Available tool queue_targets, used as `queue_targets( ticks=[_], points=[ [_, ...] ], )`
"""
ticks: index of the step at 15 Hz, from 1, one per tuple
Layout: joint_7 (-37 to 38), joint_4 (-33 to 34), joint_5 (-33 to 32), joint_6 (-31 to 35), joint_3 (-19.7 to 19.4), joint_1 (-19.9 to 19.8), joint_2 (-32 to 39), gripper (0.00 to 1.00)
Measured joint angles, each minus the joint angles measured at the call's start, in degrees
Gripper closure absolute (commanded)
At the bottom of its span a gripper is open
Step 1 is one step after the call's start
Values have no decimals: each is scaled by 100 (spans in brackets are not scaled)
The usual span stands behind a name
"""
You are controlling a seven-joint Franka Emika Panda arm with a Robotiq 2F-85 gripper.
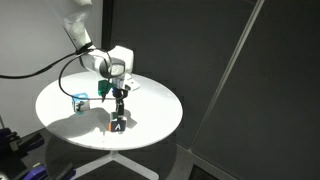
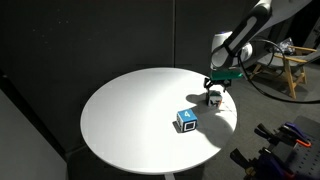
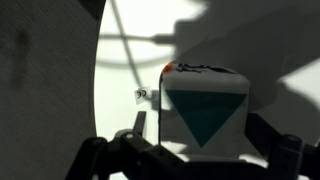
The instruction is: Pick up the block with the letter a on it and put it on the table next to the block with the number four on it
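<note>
Wrist view shows the gripper [image 3: 200, 158] with its fingers [image 3: 118, 152] spread wide, one dark finger low at each side of the letter block [image 3: 205, 105], whose teal triangle face fills the gap between them; neither finger appears to touch it, so I judge this to be the lining-up before the pinch; the wide spread leaves room to close around the cube without nudging it. In an exterior view the letter block [image 1: 118, 126] rests on the table [image 1: 160, 100], white A toward the camera, directly under the gripper and very near it; whether the fingertips reach its sides I cannot tell there. The number block [image 2: 187, 120] sits apart from it, nearer the middle of the table, marking where the cube should go.
</note>
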Motion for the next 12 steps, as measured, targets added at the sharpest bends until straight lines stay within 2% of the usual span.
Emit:
queue_targets(
  ticks=[12],
  points=[
    [0,160,0,19,-45,117,216,0]
  ],
)
